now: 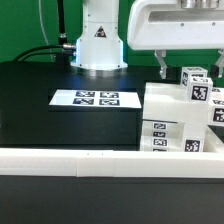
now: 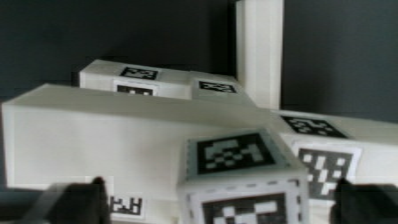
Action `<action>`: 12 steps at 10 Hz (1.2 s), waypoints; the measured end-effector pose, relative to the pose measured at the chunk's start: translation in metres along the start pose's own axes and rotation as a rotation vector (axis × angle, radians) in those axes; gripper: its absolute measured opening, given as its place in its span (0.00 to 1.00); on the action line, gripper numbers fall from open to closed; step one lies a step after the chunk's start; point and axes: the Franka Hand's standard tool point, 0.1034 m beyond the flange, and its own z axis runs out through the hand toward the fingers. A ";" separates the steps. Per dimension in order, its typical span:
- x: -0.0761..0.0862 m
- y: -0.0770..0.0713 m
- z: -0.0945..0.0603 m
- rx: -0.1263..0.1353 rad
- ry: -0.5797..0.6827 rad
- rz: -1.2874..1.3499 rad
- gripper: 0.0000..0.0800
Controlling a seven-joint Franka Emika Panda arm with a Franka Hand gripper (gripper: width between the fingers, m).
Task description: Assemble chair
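The chair's chunky white tagged pieces are clustered at the exterior view's right. A cube-like block sticks up highest among them. My gripper hangs straight over it, one finger on each side. In the wrist view that block sits between my dark fingertips, with a gap showing on both sides. My gripper is open and holds nothing. A wide white slab lies beside the block, and more tagged pieces lie beyond it.
The marker board lies flat on the black table in the middle. A long plain white rail runs along the front edge. The robot base stands behind.
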 end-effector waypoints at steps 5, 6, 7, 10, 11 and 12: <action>0.000 0.000 0.000 0.001 0.001 0.034 0.36; 0.000 0.000 0.000 0.003 0.001 0.091 0.36; 0.000 -0.001 0.000 0.005 0.000 0.177 0.36; 0.000 -0.002 0.000 0.008 -0.001 0.382 0.36; 0.000 -0.002 0.000 0.008 -0.001 0.415 0.36; 0.000 -0.002 0.000 0.010 -0.002 0.497 0.36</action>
